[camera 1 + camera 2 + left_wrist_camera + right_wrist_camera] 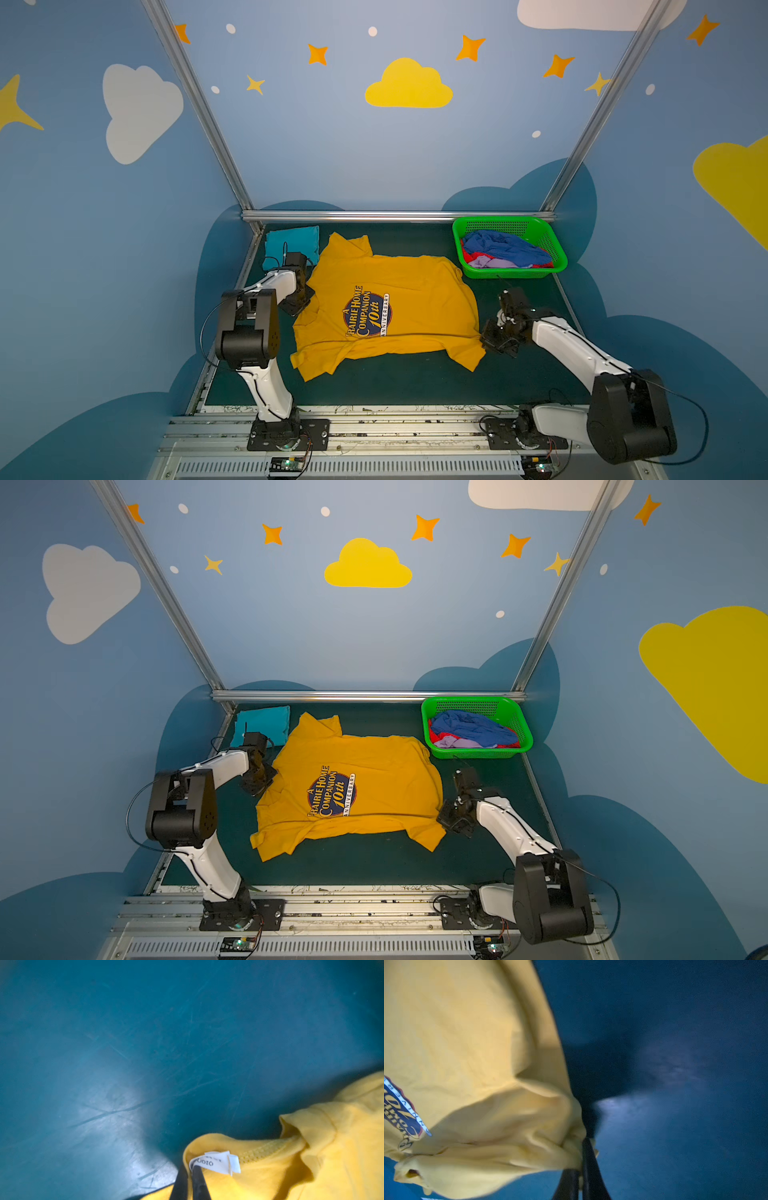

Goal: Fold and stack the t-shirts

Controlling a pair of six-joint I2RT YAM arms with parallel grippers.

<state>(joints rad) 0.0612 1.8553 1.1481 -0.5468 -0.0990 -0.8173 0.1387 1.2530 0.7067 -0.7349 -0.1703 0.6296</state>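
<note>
Nearest us, the right gripper is clenched on a bunched fold at the hem of the large mustard-yellow cotton t-shirt with the round navy chest print. A loose hem corner lies just nearer than its fingertips. Further in, the left gripper is clamped on the collar rim. The shirt lies spread on the dark green table mat between the two grippers, and a loose crease runs along its near side.

We judge the step in hand to be a lengthwise stretch or fold between the grippers. To do it well, we should raise both grippers together and keep the pull even so the cloth stays straight. We should also avoid tugging hard, since each pinch holds little cloth and soft cotton can slip.

The left wrist view alone shows the jaws biting right beside the small white neck label; in both top views the wrist hides this. The right wrist view, though blurred, shows cloth wadded between the fingers.

Only the top views show the layout. Just beyond the left gripper lies a folded teal t-shirt. Well beyond the right gripper stands the bright green perforated plastic basket, with a blue t-shirt, a red t-shirt and a lavender t-shirt crumpled inside, not yet folded.
</note>
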